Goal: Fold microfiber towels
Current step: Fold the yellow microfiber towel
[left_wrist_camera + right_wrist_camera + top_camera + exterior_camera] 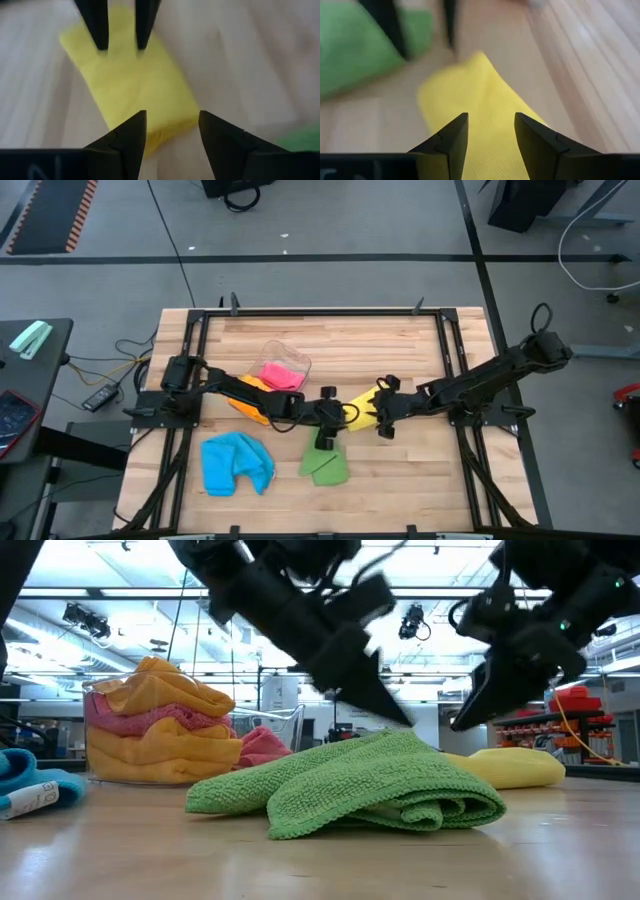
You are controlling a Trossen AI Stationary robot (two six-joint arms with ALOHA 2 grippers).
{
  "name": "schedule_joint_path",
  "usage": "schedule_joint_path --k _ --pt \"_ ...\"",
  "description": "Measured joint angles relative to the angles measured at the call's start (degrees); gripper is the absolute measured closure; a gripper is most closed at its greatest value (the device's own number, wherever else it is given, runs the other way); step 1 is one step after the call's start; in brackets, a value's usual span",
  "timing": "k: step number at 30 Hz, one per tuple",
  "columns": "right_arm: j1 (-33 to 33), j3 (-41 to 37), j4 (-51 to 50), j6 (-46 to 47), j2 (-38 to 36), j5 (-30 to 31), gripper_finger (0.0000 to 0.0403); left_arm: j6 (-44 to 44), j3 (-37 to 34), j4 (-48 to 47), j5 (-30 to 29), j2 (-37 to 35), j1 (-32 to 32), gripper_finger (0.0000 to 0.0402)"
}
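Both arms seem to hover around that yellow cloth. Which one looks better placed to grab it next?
Likely the right gripper: its open fingers hang directly over the yellow towel, which shows in the lower middle of its wrist view. The left gripper, also open, sits at the towel's end nearest the green towel, so only that end is within its grasp.

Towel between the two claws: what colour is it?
Yellow towel, clearest in the left wrist view.

A crumpled green towel [350, 785] lies in the foreground on the wooden table [320, 865]. Behind it to the right rests a folded yellow towel [510, 766]. At left a clear tub [160, 735] holds stacked orange and pink towels, with a pink towel [262, 747] beside it and a blue towel [30, 780] at the picture's edge. Two dark arms reach down over the green and yellow towels.
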Motion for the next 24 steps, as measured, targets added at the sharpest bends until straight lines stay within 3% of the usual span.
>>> schedule_joint_path --k 8,17,24 --pt "0.18 -1.14 -1.65 3.54 1.31 10.92 0.0234 -1.91 0.09 15.20 -0.02 4.81 1.54 0.0212" --pt "3.84 -10.01 6.84 0.72 1.22 27.26 0.0234 -3.30 0.09 14.66 0.04 9.87 3.54 0.0214" --pt "3.31 -17.39 7.68 11.81 1.81 27.26 0.0234 -4.37 0.09 12.86 -0.07 9.87 3.63 0.0218"
